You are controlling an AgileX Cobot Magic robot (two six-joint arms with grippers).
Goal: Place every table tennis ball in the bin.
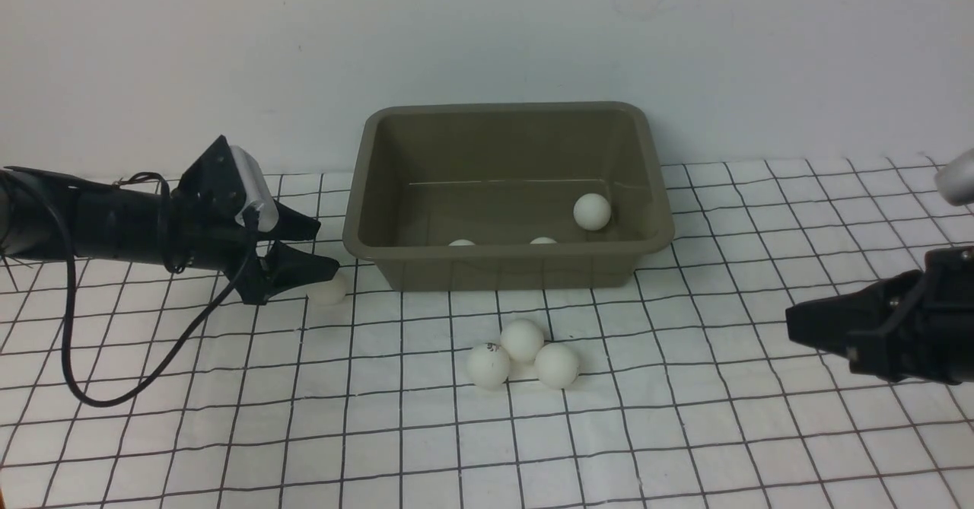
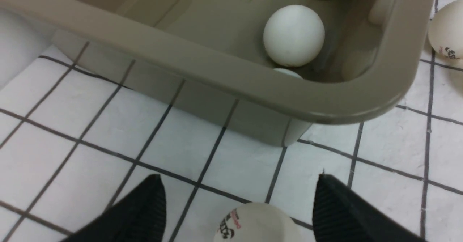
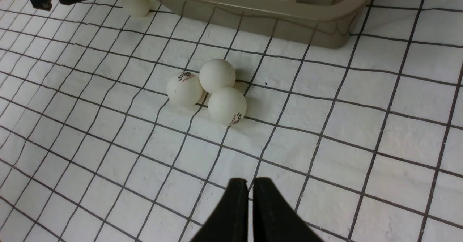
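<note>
The left hand [image 1: 327, 249], fingers apart, half hides one ball [image 1: 329, 289]; the bin [image 1: 502, 254] rim cuts off two more (right hand [image 3: 249, 181] pressed together).

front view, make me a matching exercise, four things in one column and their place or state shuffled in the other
Things:
1. left gripper
2. right gripper
3. bin
4. three-ball cluster

Places or states:
a. shut, holding nothing
b. touching one another, in front of the bin
c. open, a lone ball below the jaws
d. has loose balls inside

Pairs: 1-c, 2-a, 3-d, 4-b
</note>
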